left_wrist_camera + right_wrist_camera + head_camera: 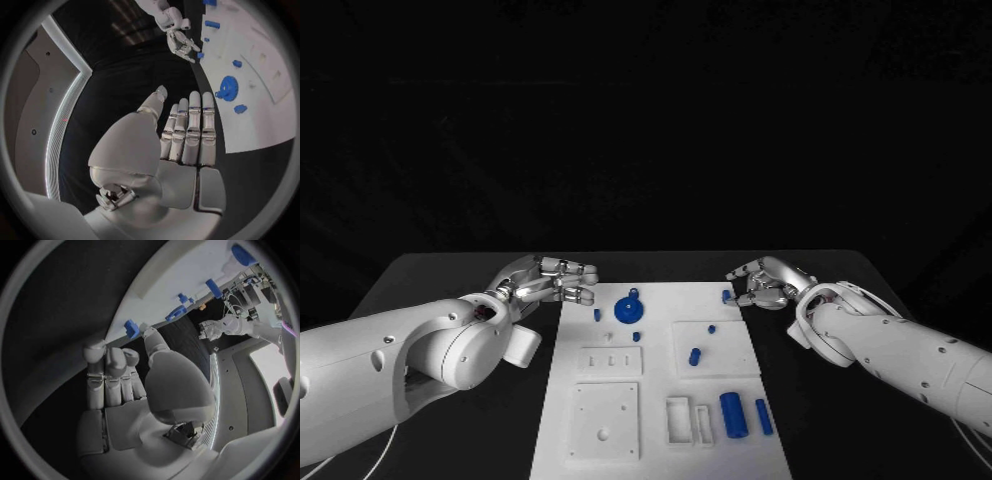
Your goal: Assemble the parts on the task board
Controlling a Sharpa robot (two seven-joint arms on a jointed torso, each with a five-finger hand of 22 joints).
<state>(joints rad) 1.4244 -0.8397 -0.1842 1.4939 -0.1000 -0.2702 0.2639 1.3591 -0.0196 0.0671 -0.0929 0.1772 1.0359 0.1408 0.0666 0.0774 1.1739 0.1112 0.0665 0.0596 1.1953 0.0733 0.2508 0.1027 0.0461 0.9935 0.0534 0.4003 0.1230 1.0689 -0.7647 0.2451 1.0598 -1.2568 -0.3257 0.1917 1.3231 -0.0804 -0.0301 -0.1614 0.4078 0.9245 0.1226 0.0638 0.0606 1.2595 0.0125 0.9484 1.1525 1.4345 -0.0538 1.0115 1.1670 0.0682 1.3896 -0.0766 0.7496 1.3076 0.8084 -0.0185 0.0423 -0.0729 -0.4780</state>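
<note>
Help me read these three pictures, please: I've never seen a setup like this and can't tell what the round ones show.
This is a robot with two white arms, each ending in a silver hand with many fingers. The square picture looks down from the robot's head at a black table. The left hand comes in from the picture's left, the right hand from its right.

The two round pictures come from fisheye cameras at the wrists, each looking along its own hand: the left and the right. That lens bends straight edges.

Between the hands lies a white task board carrying small blue parts, among them a gear, a cylinder and a small piece at the far corner, close to the right hand's fingertips.

Both hands hold nothing, as far as I can see.
</note>
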